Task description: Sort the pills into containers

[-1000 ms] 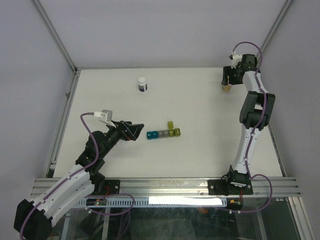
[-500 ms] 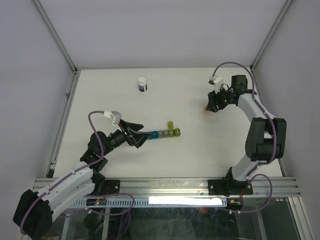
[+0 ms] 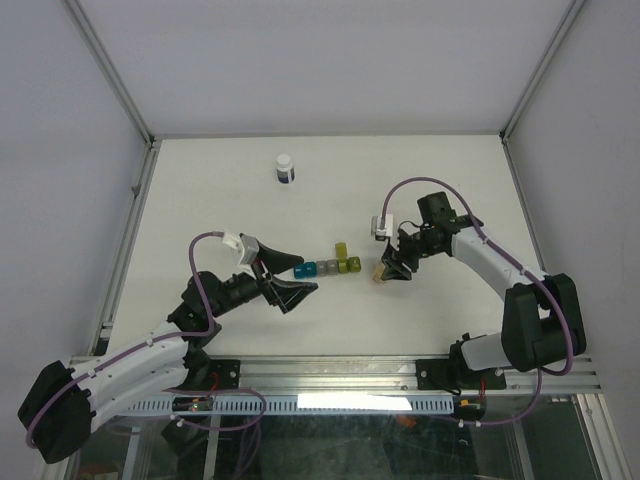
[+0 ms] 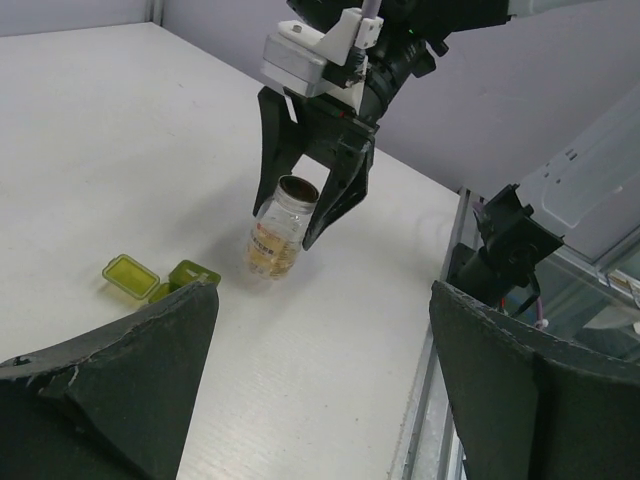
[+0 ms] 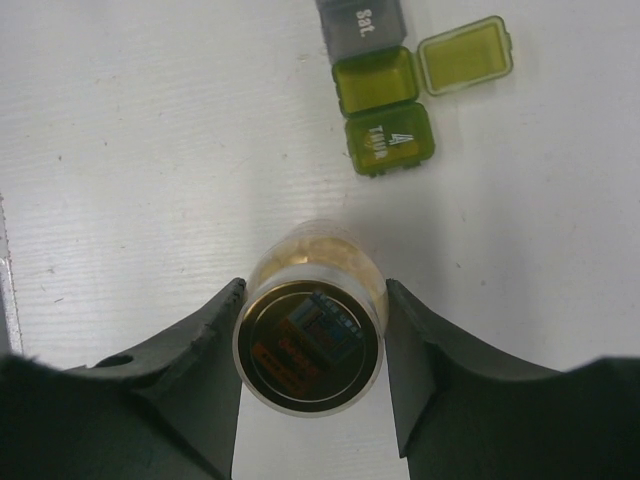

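- Black fingers of the right gripper (image 5: 312, 310) pinch a small clear vial (image 4: 280, 228) from both sides, set about halfway apart on its glass.
- Orange-yellow pills (image 4: 268, 260) sit heaped in the bottom of that vial; none shows loose on the table (image 3: 200, 200).
- The vial leans a little, top end towards the wrist, base at or just above the table; it is capped.
- Just left of it lies the strip of containers (image 3: 327, 267), and the second cell from the right (image 5: 375, 78) stands open, its lid (image 5: 463, 55) flipped to the far side.
- The left gripper (image 3: 306, 278) hangs by the blue end (image 3: 299, 269) of the strip, jaws spread wide and holding nothing; whether it touches the strip is unclear.
- A white-capped dark bottle (image 3: 285, 168) stands well apart at the far side.
- Step in hand, as I judge it: bringing the pill supply up to the open cell, before any pouring.
- The next move calls for setting the vial down on the table beside the strip and letting go of it.
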